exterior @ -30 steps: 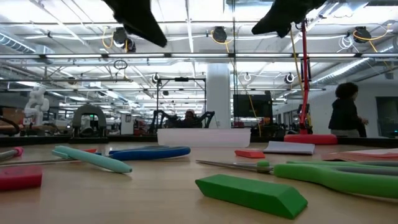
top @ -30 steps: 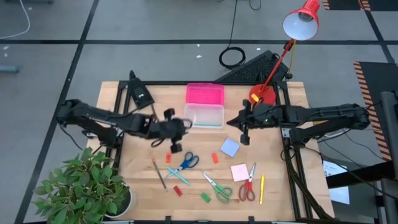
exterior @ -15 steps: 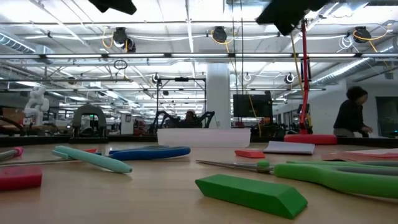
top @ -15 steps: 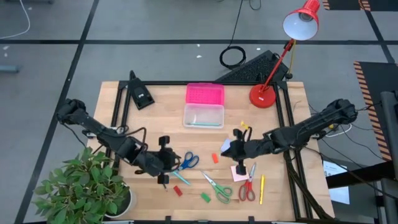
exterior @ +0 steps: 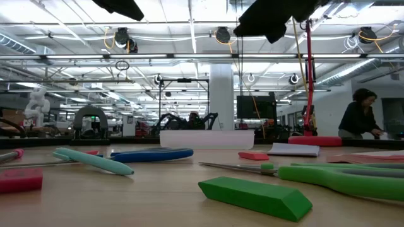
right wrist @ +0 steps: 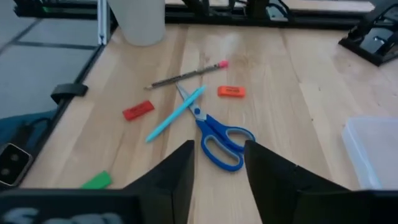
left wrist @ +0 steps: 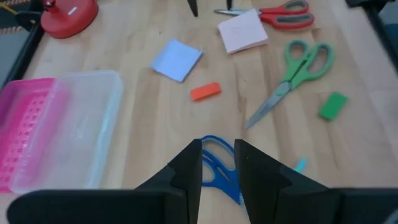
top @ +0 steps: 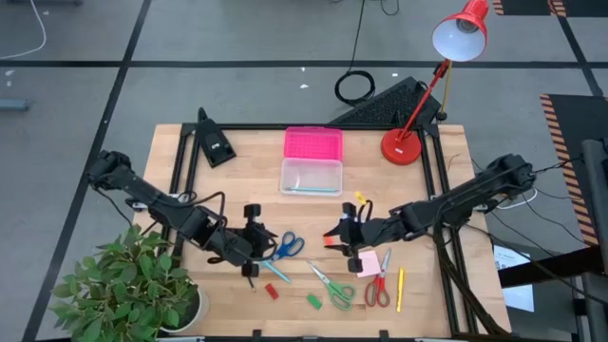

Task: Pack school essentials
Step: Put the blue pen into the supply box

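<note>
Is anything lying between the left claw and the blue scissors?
Nothing visible. The left claw, open and empty, sits just beside the blue scissors; the wrist view shows their handles right past its fingertips with only bare table between.

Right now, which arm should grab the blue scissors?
Left, probably. The left gripper hovers right beside the blue scissors, open, with their handles just past its fingers. The right gripper sits farther off, near the orange eraser.

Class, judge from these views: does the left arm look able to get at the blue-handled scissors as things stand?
Probably yes. The left gripper hovers open right beside the blue scissors, and nothing lies on their handles.
</note>
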{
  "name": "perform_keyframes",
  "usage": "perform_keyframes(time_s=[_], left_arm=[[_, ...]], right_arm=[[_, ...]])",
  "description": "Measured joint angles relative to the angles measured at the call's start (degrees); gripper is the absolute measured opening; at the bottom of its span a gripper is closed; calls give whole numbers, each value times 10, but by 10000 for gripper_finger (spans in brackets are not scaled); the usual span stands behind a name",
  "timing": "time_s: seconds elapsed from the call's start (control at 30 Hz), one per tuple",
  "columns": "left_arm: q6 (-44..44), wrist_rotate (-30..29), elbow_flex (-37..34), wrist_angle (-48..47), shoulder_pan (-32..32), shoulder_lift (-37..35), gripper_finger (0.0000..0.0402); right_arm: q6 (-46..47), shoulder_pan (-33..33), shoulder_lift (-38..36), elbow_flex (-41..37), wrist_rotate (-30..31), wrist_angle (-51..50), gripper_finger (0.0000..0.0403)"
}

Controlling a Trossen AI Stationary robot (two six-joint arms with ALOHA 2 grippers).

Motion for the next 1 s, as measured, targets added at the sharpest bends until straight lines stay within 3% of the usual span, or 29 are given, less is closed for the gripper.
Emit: perform_keyframes(time_s=[0.27,0.33,0.4,0.8,1.0], left_arm=[[45,1,0,-6,31,0,97],[44,1,0,-16,38,0,97],[44,1,0,-29,42,0,97],[16,11,0,-43,48,0,97],[-5,12,0,-44,48,0,97]], right_arm=[[8,-3,97,0,-7,193,148],[-2,-3,132,7,-55,221,148],[6,1,166,24,-79,215,148],[-14,27,349,208,-7,130,149],[14,36,406,249,-2,158,149]])
